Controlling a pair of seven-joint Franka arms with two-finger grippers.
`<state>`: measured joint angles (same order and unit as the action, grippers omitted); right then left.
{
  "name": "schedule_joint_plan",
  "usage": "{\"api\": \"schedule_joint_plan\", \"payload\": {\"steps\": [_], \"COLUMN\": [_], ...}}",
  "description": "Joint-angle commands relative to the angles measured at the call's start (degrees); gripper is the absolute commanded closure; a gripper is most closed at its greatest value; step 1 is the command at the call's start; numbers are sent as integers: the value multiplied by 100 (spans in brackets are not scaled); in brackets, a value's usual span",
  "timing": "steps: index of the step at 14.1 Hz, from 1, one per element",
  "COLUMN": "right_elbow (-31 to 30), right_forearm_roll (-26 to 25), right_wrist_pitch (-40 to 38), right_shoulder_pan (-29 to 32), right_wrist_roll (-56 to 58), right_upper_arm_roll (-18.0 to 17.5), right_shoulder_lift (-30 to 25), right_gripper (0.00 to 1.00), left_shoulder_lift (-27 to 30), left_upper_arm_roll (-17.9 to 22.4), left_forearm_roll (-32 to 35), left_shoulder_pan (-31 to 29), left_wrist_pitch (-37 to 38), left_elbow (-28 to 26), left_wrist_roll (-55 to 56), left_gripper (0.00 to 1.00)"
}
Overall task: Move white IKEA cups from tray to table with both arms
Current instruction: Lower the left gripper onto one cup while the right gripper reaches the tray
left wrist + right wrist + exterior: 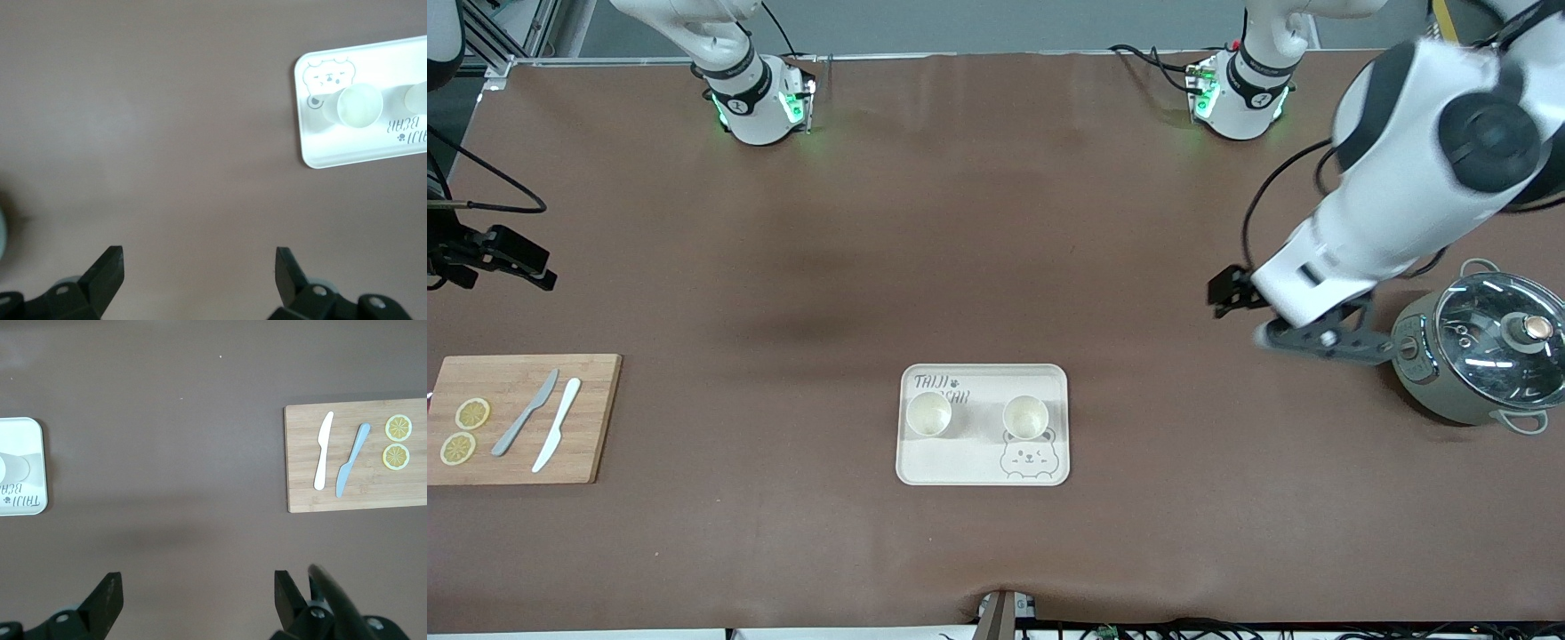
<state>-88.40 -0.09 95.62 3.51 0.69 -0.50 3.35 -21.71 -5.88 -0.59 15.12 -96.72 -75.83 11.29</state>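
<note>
Two white cups stand upright side by side on the cream bear-print tray [971, 464]. One cup [928, 414] is toward the right arm's end and the other cup [1025, 416] toward the left arm's end. My left gripper [1230, 290] is open and empty, up over bare table between the tray and the pot. Its wrist view [198, 275] shows the tray [347, 150] with both cups [359, 105] [417, 99]. My right gripper [511, 260] is open and empty, up over bare table between the tray and the cutting board. Its wrist view [197, 595] shows the cutting board and part of the tray with one cup.
A wooden cutting board [596, 418] with a grey knife [525, 413], a white knife [557, 436] and two lemon slices [471, 413] lies at the right arm's end. A grey-green pot with a glass lid [1489, 351] stands at the left arm's end, close under the left arm.
</note>
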Motion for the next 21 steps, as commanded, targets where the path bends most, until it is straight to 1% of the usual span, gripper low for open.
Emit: {"api": "schedule_joint_plan", "payload": {"steps": [1,3,5,7,8,9,12,14,15,17,19,21], "right_elbow": [-11,7,16,-1,-1,-1,25,270,375,508,648,649], "right_forearm_roll": [80,80,71,53,71,80,80,149,298,754,853,940], "right_wrist_pitch": [9,71,80,62,80,88,439,449,458,484,676,992], "right_shoulder_pan": [97,115,80,1,-25,-52,-385,-561,-605,-615,-649,-781], "right_wrist_roll": [106,106,115,124,124,124,63,36,27,-34,-69,-244], "right_upper_arm_roll": [-38,-38,-38,-38,-46,-55,-47,-55,-55,-47,-55,-55], "right_shoulder_lift": [-107,-54,25,174,349,481,780,1140,1333,1641,1923,2116], "right_gripper": [0,0,0,0,0,0,0,0,0,0,0,0], "left_shoulder_lift": [-860,-1220,-1650,-2177,-2441,-2592,-2952,-3111,-3172,-3252,-3278,-3339], "left_upper_arm_roll": [61,69,227,621,814,921,904,904,904,913,922,913], "left_forearm_roll": [-46,-3,24,15,15,6,-20,-38,-38,-29,-29,-29], "left_shoulder_pan": [385,684,991,1447,1676,1783,1828,1819,1837,1837,1845,1863], "left_wrist_pitch": [-266,-705,-1258,-1515,-1612,-1778,-2262,-2482,-2587,-2772,-2843,-2992], "left_elbow": [640,640,692,1130,1298,1351,1378,1413,1414,1414,1414,1414], "left_wrist_roll": [337,645,874,1058,1111,1156,1200,1200,1209,1217,1217,1226], "left_gripper": [0,0,0,0,0,0,0,0,0,0,0,0]}}
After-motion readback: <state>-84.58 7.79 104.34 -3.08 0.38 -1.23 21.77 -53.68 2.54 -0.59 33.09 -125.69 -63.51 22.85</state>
